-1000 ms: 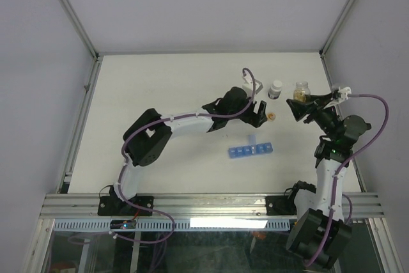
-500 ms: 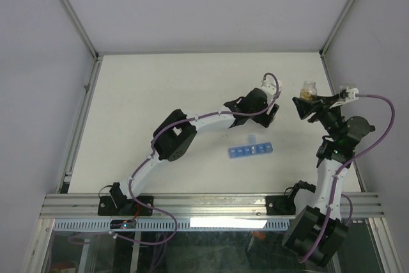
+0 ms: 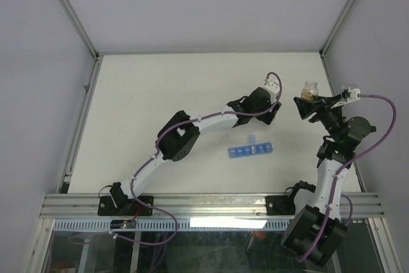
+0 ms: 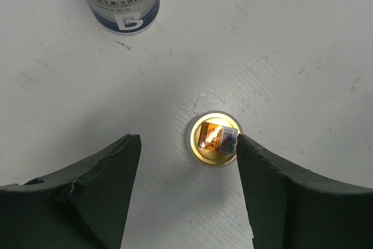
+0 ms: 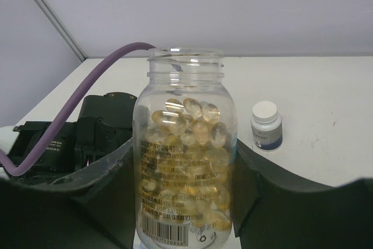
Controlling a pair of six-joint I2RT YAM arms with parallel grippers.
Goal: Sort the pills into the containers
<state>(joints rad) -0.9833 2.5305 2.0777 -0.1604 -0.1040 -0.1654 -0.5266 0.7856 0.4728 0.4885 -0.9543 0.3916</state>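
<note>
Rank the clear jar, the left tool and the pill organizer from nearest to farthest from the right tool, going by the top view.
1. The clear jar: gripped in the right tool itself, far right of the table.
2. The left tool: just to its left.
3. The pill organizer: farther left and nearer the arm bases.

A translucent-blue pill organizer (image 3: 251, 150), one straight row of small square compartments, lies flat on the white bench (image 3: 160, 94), right of centre, one lid (image 3: 251, 139) flipped open. Glossy amber pills (image 5: 192, 126) fill over half an uncapped clear bottle (image 5: 185, 74).
</note>
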